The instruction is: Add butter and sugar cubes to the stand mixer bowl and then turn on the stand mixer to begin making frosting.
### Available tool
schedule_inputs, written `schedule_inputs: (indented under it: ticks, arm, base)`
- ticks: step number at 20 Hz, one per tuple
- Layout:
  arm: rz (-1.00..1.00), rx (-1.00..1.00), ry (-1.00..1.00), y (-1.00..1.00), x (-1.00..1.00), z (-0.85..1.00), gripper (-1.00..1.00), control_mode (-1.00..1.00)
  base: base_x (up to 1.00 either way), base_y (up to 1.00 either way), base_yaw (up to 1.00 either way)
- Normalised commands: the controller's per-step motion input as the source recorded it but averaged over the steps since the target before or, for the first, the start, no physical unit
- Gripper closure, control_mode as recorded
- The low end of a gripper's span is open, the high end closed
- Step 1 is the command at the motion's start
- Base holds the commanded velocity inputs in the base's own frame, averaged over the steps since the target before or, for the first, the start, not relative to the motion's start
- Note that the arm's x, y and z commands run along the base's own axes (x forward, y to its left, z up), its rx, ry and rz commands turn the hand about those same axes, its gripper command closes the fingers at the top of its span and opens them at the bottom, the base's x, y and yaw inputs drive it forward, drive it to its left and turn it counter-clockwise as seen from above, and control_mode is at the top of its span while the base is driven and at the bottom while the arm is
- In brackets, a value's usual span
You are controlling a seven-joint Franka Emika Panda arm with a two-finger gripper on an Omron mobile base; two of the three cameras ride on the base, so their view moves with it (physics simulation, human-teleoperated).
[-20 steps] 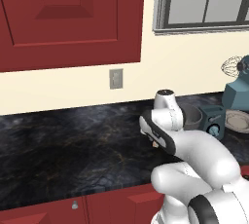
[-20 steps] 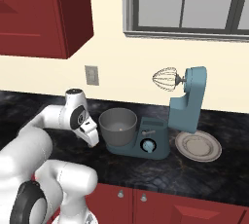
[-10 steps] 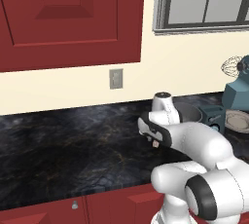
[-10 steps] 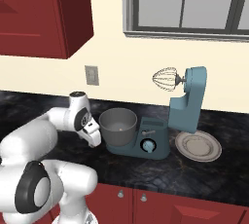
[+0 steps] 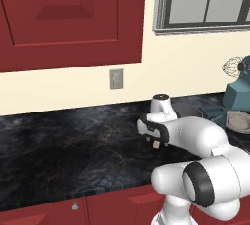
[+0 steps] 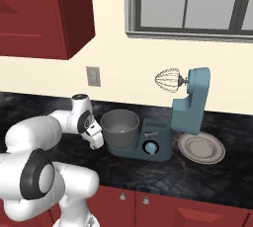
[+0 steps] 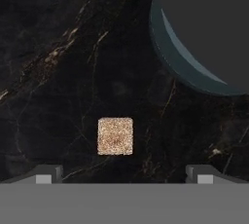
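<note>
A: Looking down from the hand view, we see one sugar cube (image 7: 115,136) lying flat on the dark marbled tabletop (image 7: 58,72), apart from everything else. The claw (image 7: 124,173) stands wide: its two grey fingertips (image 7: 47,173) rise at the bottom edge, well apart, with the cube lying just ahead of the gap between them, a little nearer the left tip. Nothing is held.

B: Agreed. In the upper right of that view we also mark the curved slate-teal base of the stand mixer (image 7: 180,57), with the dark underside of the stand mixer bowl (image 7: 204,18) above it. The cube lies near that base but does not touch it.

A: From the right base view, we place the stand mixer (image 6: 190,112) on the tabletop with its head tilted up and back, the wire whisk (image 6: 167,80) raised clear of the bowl. The grey bowl (image 6: 120,128) sits on the mixer's flat base, and a round blue dial (image 6: 149,147) shows on the front.

B: We add a flat grey plate (image 6: 201,147) just right of the mixer. The arm's wrist hangs low just left of the bowl; we cannot make out the butter in any view.
</note>
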Motion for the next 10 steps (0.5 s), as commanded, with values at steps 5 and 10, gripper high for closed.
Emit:
schedule_inputs:
  ticks: [5,10]
  arm:
    - [0.0,0.0,0.0,0.0,0.06,-0.18,-1.0,-1.0]
    - [0.0,0.0,0.01,0.0,0.06,-0.14,-1.0,-1.0]
  base:
    - [0.0,0.0,0.0]
    - [0.0,0.0,0.0]
